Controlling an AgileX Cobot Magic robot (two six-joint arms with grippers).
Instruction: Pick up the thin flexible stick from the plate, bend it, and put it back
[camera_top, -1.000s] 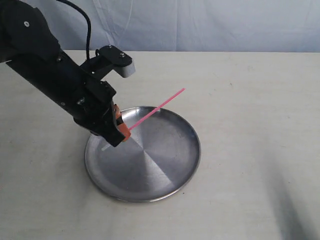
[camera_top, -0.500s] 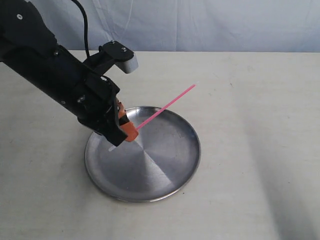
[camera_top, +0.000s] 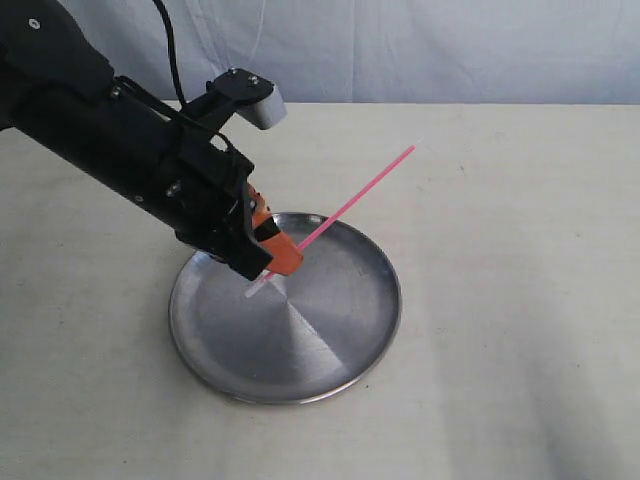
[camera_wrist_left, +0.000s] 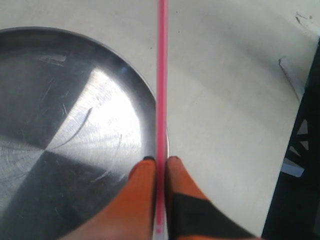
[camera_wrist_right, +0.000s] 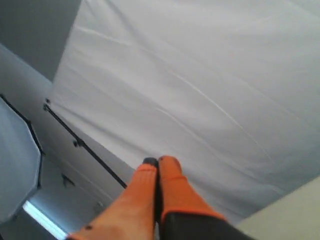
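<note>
The thin pink stick (camera_top: 355, 195) is straight and slants up to the right above the steel plate (camera_top: 330, 330). My left gripper (camera_top: 285, 258) is shut on its lower part, with a pale end poking out below the orange fingers. In the left wrist view the stick (camera_wrist_left: 161, 75) runs straight out from between the fingertips of the left gripper (camera_wrist_left: 160, 161), past the plate's rim (camera_wrist_left: 150, 100). My right gripper (camera_wrist_right: 158, 161) is shut on nothing and faces a white backdrop; it does not show in the exterior view.
The plate lies on a pale tabletop (camera_top: 500, 250). A white cloth backdrop (camera_top: 400, 50) hangs behind the table. The black left arm (camera_top: 90, 120) stretches in from the upper left.
The left gripper has lifted the stick and carried it right, over the plate's middle. The stick's free end has risen and its slant has grown steeper.
</note>
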